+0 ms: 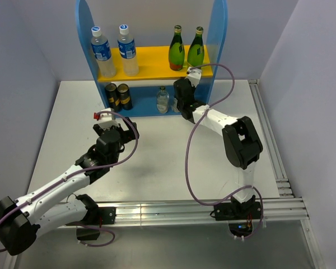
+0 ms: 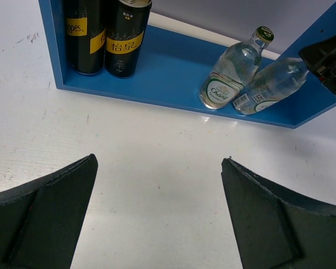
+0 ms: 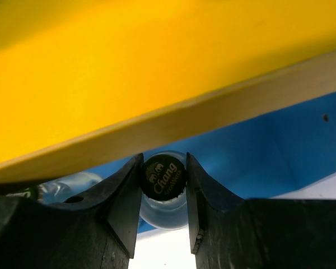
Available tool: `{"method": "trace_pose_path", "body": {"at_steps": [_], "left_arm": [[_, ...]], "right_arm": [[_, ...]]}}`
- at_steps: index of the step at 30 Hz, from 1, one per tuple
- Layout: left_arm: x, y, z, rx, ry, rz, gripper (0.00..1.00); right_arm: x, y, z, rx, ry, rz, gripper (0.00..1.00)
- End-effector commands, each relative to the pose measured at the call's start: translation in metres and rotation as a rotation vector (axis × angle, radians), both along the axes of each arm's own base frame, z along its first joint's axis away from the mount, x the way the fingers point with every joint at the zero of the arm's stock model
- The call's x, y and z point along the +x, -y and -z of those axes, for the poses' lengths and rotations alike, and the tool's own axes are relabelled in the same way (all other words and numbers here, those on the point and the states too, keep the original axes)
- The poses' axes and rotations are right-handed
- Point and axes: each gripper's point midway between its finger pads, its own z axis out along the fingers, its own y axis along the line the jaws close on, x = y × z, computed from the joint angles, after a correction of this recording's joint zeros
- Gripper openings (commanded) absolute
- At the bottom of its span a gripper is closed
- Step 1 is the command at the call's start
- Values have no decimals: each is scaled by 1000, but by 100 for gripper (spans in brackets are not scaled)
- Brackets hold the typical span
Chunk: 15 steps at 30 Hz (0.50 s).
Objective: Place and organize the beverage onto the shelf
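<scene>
The shelf (image 1: 217, 33) has a yellow upper board (image 1: 151, 63) carrying two clear blue-labelled bottles (image 1: 102, 50) (image 1: 127, 49) and two green bottles (image 1: 176, 49) (image 1: 196, 49). One short clear bottle (image 2: 232, 70) stands on the blue base (image 2: 168, 67). A second short bottle (image 2: 271, 84) leans beside it, base on the shelf floor. My right gripper (image 3: 163, 168) is shut on its black cap (image 3: 163, 177), just under the yellow board (image 3: 129, 67). In the top view the right gripper (image 1: 181, 95) hides that bottle. My left gripper (image 2: 159, 161) hangs open over the bare table in front of the shelf (image 1: 113, 128).
Two black-and-gold cans (image 2: 84, 33) (image 2: 126, 36) stand at the left end of the lower level. The right arm's elbow (image 1: 243, 143) and a purple cable (image 1: 190, 151) lie over the right half of the table. A metal rail (image 1: 274, 151) runs along the right edge.
</scene>
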Motion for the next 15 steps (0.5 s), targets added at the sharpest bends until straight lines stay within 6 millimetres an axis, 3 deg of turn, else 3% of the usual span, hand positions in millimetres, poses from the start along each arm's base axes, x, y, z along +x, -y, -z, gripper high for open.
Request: {"method": "trace_pose_path", "body": {"at_steps": [1, 4, 5, 6, 8, 9, 15], "left_arm": [[3, 1, -12, -40, 36, -6, 99], [2, 0, -13, -42, 42, -7, 99], [2, 1, -13, -42, 42, -5, 99], [3, 1, -13, -44, 43, -5, 99], [3, 1, -13, -44, 42, -4, 99], [3, 1, -13, -46, 43, -2, 99], [1, 0, -18, -58, 49, -1, 99]], "right_arm": [[15, -16, -12, 55, 54, -22, 0], [14, -17, -10, 8, 38, -31, 1], [13, -16, -10, -11, 35, -22, 13], [12, -16, -9, -38, 32, -24, 43], [10, -18, -11, -60, 40, -18, 61], [8, -20, -10, -80, 37, -26, 95], [-4, -18, -12, -132, 38, -11, 100]]}}
